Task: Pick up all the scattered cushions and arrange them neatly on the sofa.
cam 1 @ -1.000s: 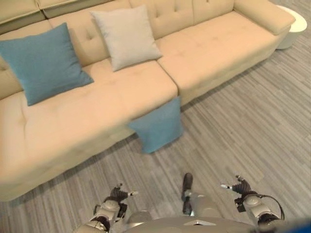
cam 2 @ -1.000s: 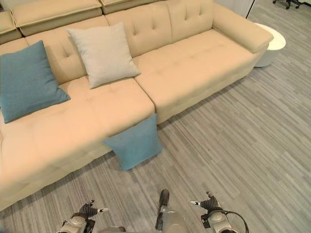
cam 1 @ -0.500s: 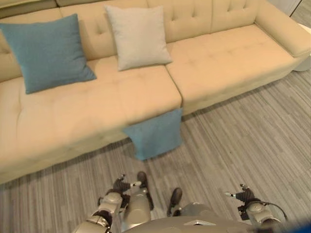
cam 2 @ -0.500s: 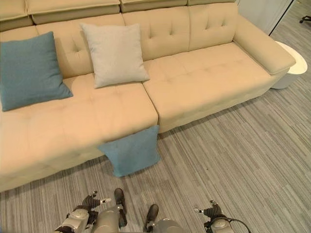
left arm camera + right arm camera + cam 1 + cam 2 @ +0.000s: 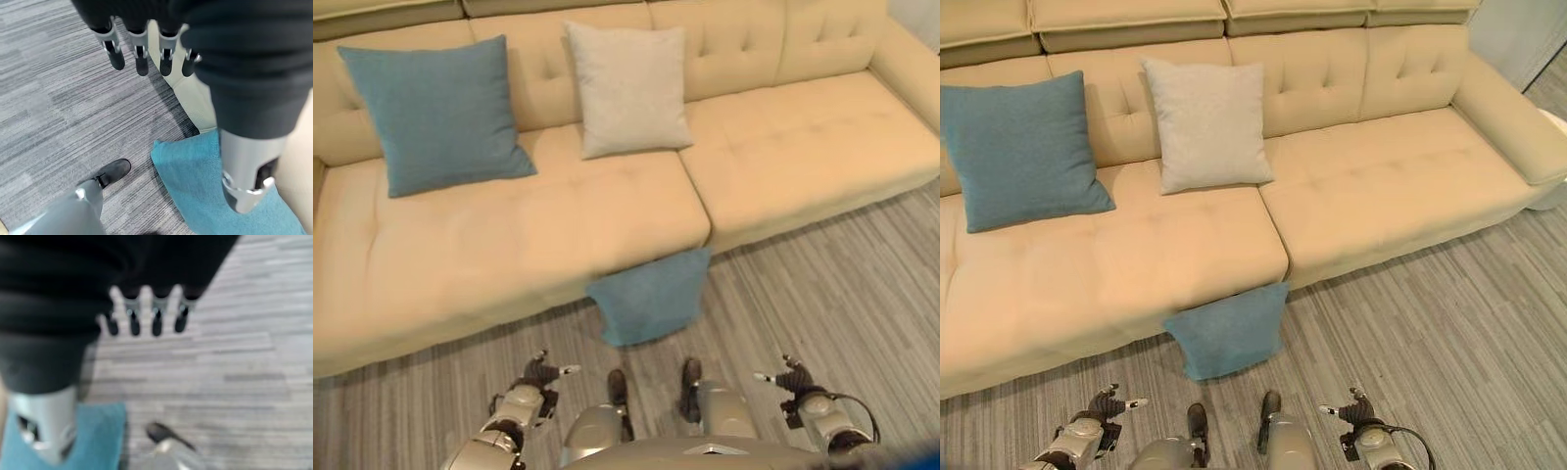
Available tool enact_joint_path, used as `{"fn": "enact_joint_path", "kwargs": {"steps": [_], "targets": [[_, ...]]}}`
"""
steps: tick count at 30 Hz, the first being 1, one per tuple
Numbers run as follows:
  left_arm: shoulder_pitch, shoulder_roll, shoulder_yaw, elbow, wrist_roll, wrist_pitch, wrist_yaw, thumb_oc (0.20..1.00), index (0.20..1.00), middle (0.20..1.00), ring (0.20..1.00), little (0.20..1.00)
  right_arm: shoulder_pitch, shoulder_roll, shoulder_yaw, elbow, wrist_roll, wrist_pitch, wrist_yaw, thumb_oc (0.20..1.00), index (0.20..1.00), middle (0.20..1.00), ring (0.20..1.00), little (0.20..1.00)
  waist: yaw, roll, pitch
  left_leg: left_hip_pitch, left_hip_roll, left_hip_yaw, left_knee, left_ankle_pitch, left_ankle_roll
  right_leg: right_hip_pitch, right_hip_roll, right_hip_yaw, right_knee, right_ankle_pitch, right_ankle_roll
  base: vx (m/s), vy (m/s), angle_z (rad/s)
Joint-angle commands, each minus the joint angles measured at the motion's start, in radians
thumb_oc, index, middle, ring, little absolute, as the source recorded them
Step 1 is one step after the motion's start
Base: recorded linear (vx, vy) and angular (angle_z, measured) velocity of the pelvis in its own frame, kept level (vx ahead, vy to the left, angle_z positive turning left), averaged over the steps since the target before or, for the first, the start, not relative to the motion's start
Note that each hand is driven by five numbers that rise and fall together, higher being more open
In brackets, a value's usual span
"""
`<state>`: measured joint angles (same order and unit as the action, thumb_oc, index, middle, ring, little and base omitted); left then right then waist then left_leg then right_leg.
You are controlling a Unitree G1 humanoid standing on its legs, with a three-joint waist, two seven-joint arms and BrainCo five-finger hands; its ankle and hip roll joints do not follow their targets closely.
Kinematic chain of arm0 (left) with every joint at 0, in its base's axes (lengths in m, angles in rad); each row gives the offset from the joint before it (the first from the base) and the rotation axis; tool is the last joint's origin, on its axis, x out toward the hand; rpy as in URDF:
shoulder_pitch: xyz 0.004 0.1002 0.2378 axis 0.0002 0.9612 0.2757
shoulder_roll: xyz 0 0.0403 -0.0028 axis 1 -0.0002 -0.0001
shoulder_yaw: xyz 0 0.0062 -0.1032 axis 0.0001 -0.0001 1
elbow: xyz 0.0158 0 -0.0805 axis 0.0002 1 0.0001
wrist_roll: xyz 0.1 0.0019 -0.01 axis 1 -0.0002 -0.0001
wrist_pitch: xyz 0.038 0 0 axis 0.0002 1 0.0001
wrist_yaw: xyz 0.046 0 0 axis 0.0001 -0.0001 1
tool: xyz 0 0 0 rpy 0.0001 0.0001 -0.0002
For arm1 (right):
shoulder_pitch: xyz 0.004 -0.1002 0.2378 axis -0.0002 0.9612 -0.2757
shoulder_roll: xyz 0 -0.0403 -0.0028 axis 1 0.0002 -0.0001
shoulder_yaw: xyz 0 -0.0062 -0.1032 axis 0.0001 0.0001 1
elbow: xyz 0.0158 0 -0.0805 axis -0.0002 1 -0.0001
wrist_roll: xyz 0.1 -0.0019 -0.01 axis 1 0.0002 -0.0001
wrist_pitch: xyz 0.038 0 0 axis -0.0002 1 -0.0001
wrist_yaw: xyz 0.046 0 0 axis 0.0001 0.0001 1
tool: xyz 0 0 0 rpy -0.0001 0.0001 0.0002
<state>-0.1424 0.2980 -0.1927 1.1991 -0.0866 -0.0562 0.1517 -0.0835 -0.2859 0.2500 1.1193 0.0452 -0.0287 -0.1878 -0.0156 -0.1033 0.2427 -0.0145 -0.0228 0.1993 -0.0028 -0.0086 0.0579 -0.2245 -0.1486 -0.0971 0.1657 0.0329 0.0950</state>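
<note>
Sofa (image 5: 1381,196) holds two cushions; blue cushion (image 5: 1229,331) leans below; left robot hand (image 5: 536,377), right robot hand (image 5: 787,377) released.

1. Whole view shifts between the earlier pictures and now: camera moves, not the things. The sofa (image 5: 509,245) now lies squarer across the picture, still slanting, but less.
2. Floor cushion (image 5: 651,299), leaning on the sofa front, now sits at 12 o'clock from the robot, closer in.
3. Left hand (image 5: 540,372) and right hand (image 5: 790,377) hang low, fingers relaxed, holding nothing, as before.
</note>
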Motion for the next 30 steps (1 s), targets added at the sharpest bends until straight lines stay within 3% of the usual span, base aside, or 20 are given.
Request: {"fn": "enact_joint_path", "kwargs": {"steps": [1, 11, 12, 14, 15, 18, 24, 26, 30], "targets": [[-0.021, 0.009, -0.011, -0.024, 0.023, -0.031, 0.008, 1.0, 1.0, 1.0, 1.0, 1.0, -0.03, -0.051, 0.001, -0.01, -0.008, -0.011, -0.014, 1.0, 1.0, 1.0, 1.0, 1.0, -0.019, 0.013, 0.014, -0.084, 0.007, -0.015, 0.171, -0.104, -0.042, 0.043, 0.009, 0.027, 0.015, -0.043, 0.047, 0.03, -0.165, 0.18], [-0.083, 0.017, -0.004, -0.074, -0.045, -0.051, 0.069, 1.0, 1.0, 1.0, 1.0, 1.0, -0.081, -0.07, -0.001, -0.053, 0.028, -0.039, -0.063, 1.0, 1.0, 1.0, 1.0, 1.0, -0.006, 0.01, 0.06, -0.252, 0.046, -0.054, 0.243, -0.087, -0.085, -0.046, 0.0, -0.059, 0.035, -0.059, 0.015, -0.07, -0.148, 0.31], [-0.136, 0.029, -0.012, -0.095, -0.074, -0.064, 0.097, 1.0, 1.0, 1.0, 1.0, 1.0, -0.128, -0.085, 0.008, -0.083, 0.032, -0.049, -0.095, 1.0, 1.0, 1.0, 1.0, 1.0, -0.004, 0.011, 0.084, -0.338, 0.054, -0.065, 0.252, -0.066, -0.093, -0.131, 0.0, -0.082, 0.055, -0.057, 0.008, -0.16, -0.146, 0.27], [-0.175, 0.042, -0.025, -0.121, -0.088, -0.072, 0.114, 1.0, 1.0, 1.0, 1.0, 1.0, -0.162, -0.102, 0.008, -0.117, 0.045, -0.057, -0.117, 1.0, 1.0, 1.0, 1.0, 1.0, -0.007, 0.014, 0.094, -0.393, 0.059, -0.066, 0.253, -0.051, -0.095, -0.187, 0.001, -0.088, 0.066, -0.057, 0.003, -0.11, -0.119, 0.23], [-0.201, 0.05, -0.029, -0.133, -0.1, -0.078, 0.13, 1.0, 1.0, 1.0, 1.0, 1.0, -0.184, -0.116, 0.007, -0.129, 0.055, -0.058, -0.132, 1.0, 1.0, 1.0, 1.0, 1.0, -0.007, 0.019, 0.105, -0.41, 0.066, -0.071, 0.263, -0.073, -0.105, -0.209, 0.005, -0.086, 0.085, -0.079, 0.009, 0.01, -0.052, 0.2], [-0.277, 0.068, -0.034, -0.158, -0.139, -0.094, 0.171, 1.0, 1.0, 1.0, 1.0, 1.0, -0.26, -0.134, 0.001, -0.146, 0.085, -0.069, -0.177, 1.0, 1.0, 1.0, 1.0, 1.0, -0.012, 0.024, 0.128, -0.513, 0.074, -0.071, 0.289, -0.062, -0.109, -0.315, 0.003, -0.093, 0.124, -0.079, 0.007, -0.08, -0.072, 0.08], [-0.39, 0.088, -0.037, -0.19, -0.196, -0.121, 0.242, 1.0, 1.0, 1.0, 1.0, 1.0, -0.393, -0.169, -0.022, -0.178, 0.137, -0.094, -0.259, 1.0, 1.0, 1.0, 1.0, 1.0, -0.03, 0.039, 0.134, -0.715, 0.095, -0.086, 0.368, -0.064, -0.106, -0.524, -0.004, -0.077, 0.225, -0.098, -0.003, -0.07, -0.035, 0.02], [-0.467, 0.109, -0.051, -0.194, -0.211, -0.127, 0.264, 1.0, 1.0, 1.0, 1.0, 1.0, -0.489, -0.205, -0.031, -0.197, 0.158, -0.115, -0.301, 1.0, 1.0, 1.0, 1.0, 1.0, -0.041, 0.05, 0.133, -0.842, 0.11, -0.094, 0.432, -0.078, -0.097, -0.66, -0.009, -0.059, 0.309, -0.112, -0.006, 0.0, 0.0, 0.0], [-0.568, 0.113, -0.07, -0.185, -0.231, -0.125, 0.293, 1.0, 1.0, 1.0, 1.0, 1.0, -0.602, -0.23, -0.035, -0.22, 0.193, -0.137, -0.346, 1.0, 1.0, 1.0, 1.0, 1.0, -0.052, 0.063, 0.124, -0.996, 0.121, -0.104, 0.508, -0.097, -0.09, -0.811, -0.018, -0.036, 0.397, -0.13, -0.009, 0.0, 0.0, 0.0]]}}
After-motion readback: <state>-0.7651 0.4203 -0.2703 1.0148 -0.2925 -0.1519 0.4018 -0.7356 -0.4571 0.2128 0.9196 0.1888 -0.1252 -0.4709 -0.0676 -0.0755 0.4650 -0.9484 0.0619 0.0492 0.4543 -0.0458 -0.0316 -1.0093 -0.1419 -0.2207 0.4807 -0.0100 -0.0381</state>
